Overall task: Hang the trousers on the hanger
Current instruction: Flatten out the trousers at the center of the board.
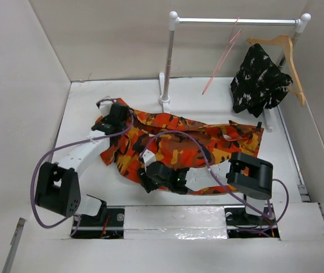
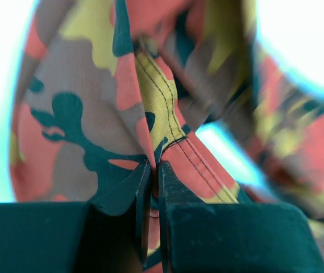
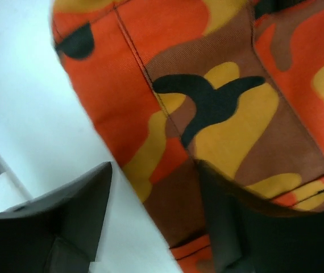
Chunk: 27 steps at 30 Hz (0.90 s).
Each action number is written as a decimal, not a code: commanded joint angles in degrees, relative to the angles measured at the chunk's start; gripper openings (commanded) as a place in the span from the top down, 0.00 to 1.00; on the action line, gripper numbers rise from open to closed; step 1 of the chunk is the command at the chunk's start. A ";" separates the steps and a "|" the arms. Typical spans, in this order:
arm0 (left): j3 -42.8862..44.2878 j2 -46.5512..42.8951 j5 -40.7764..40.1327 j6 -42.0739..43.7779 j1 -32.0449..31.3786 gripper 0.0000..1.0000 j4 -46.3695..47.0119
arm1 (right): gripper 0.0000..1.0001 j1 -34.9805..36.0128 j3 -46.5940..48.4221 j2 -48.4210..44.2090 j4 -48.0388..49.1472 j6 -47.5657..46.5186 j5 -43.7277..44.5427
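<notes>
Orange camouflage trousers (image 1: 179, 142) lay on the table (image 1: 94, 94), long axis running left to right. The left gripper (image 2: 150, 170) was pressed together on a stitched seam at their far left end. The right gripper (image 3: 153, 170) stood spread across their near edge. The pink hanger (image 1: 223, 57) hung from the rail (image 1: 236, 21), far right and well apart from both grippers, nearer the right arm's base. Waistband and leg ends could not be told apart.

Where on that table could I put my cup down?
Bare table: the back left corner between wall and trousers, and the strip behind them right of the rack post. Crowded: middle and front, under cloth, left arm and right arm.
</notes>
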 commanded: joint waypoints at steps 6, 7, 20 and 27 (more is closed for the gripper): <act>17.01 3.78 9.74 4.95 14.34 1.00 -0.48 | 0.95 2.65 -0.10 2.53 -1.17 0.22 7.33; 24.08 6.15 9.22 5.92 17.05 1.00 -2.69 | 1.00 3.53 -0.97 0.17 -1.26 0.57 7.33; 41.30 23.57 16.66 19.64 23.84 0.86 -12.73 | 1.00 9.69 -15.83 -14.53 -4.26 6.55 9.18; 25.67 14.62 19.58 18.16 23.84 0.59 -5.36 | 1.00 9.69 -14.60 -11.46 -3.64 6.11 10.41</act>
